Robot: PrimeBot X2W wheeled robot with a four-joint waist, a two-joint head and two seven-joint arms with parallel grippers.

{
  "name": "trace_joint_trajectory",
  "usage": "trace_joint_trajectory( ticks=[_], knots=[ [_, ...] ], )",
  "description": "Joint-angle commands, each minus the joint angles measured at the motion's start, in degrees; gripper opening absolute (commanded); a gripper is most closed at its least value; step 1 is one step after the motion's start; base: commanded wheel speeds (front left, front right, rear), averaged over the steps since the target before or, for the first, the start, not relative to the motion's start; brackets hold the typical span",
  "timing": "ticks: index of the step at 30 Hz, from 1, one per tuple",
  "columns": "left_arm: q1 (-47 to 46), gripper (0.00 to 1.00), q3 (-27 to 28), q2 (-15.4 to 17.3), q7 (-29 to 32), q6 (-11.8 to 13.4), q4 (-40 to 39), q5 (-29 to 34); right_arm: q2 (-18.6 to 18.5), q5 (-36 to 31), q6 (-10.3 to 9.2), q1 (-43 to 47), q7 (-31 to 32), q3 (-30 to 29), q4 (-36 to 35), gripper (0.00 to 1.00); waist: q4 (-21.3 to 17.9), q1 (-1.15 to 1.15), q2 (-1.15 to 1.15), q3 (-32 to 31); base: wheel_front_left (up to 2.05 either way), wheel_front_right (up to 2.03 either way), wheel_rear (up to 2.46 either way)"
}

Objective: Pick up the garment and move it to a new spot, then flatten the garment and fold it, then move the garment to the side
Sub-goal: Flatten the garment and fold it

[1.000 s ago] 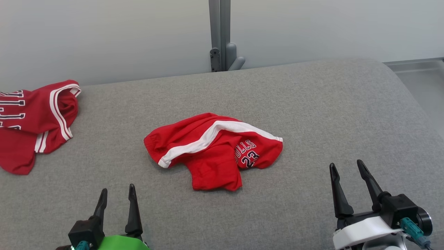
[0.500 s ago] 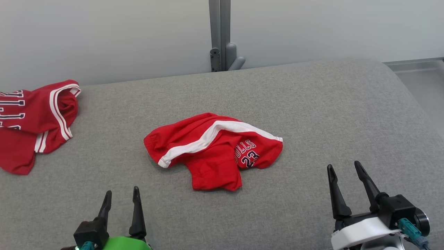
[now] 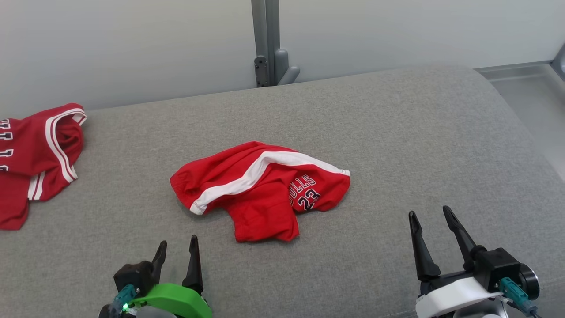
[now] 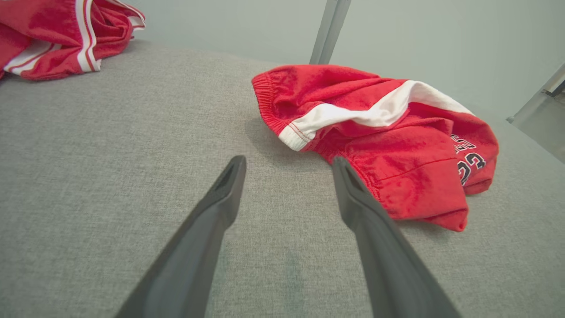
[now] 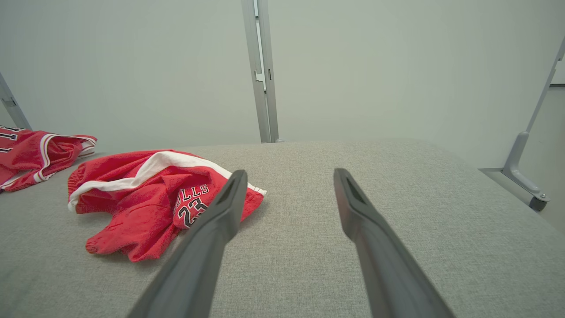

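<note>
Crumpled red shorts mid-surface, both grippers empty

Red fabric shorts with white side stripe and "BULLS 23" print (image 3: 260, 190) lie bunched near the middle of the grey fabric-covered padded surface (image 3: 397, 132), elastic waistband to the robot's left, printed leg to its right, one leg folded toward the robot. Nothing grips them.

Left gripper (image 3: 178, 242) sits low at the near edge, just short of the shorts' near-left side, its two dark fingers spread apart with nothing between them. In the left wrist view one fingertip lines up with the shorts' hem; the head view shows a gap of bare surface between them.

Right gripper (image 3: 429, 212) is well off to the shorts' right, fingers spread wide, empty.

Second red jersey-type garment with white trim (image 3: 39, 154) lies rumpled at the far left edge, well apart from the shorts. Grey metal post (image 3: 265, 44) stands behind the surface against a pale wall
</note>
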Motion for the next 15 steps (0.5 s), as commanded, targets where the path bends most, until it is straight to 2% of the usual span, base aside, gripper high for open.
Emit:
trace_joint_trajectory(
  ticks=[1, 6, 15],
  knots=[
    [-2.45, 1.0, -0.37, 0.13, 0.01, -0.56, 2.91, -2.62, -0.15, -0.38, -0.02, -0.6, -0.23, 0.15, 0.08, 1.0, -0.86, 0.0, 0.0, 0.58, 0.0, 0.0, 0.0],
    [-6.9, 1.0, -0.62, 0.14, 0.82, -1.67, 9.73, -9.92, -0.14, -0.62, -0.02, -0.74, -0.23, 0.52, 0.09, 1.0, -2.14, 0.0, 0.0, 1.47, 0.0, 0.0, 0.0],
    [-13.33, 1.0, -1.26, 0.15, 0.92, -3.29, 18.05, -15.44, -0.14, -0.91, -0.02, -1.45, -0.23, 0.96, -0.21, 1.0, -3.75, 0.0, 0.0, 3.35, 0.0, 0.0, 0.0]
  ],
)
